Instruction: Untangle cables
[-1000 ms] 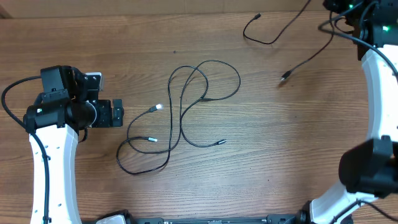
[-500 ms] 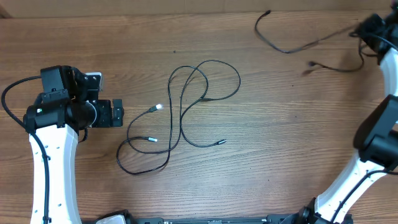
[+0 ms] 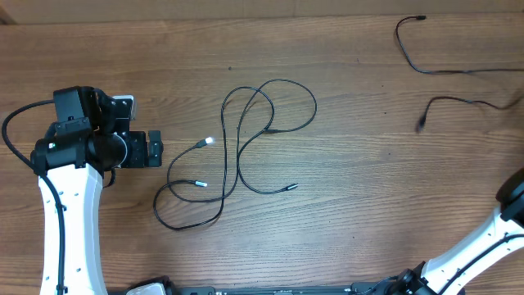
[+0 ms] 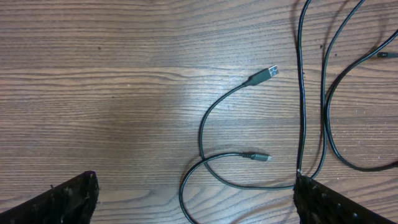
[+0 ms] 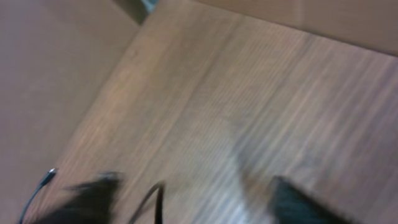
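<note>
Cables lie ahead of left fingers, spread wide, empty; right fingers blurred, apart

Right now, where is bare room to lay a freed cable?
Widest bare wood: centre-right table, bordered by the looped cables, the separated cable on the far side and the right arm. Also the far strip beyond the left arm. Crowded: the middle, where the loops lie.
</note>
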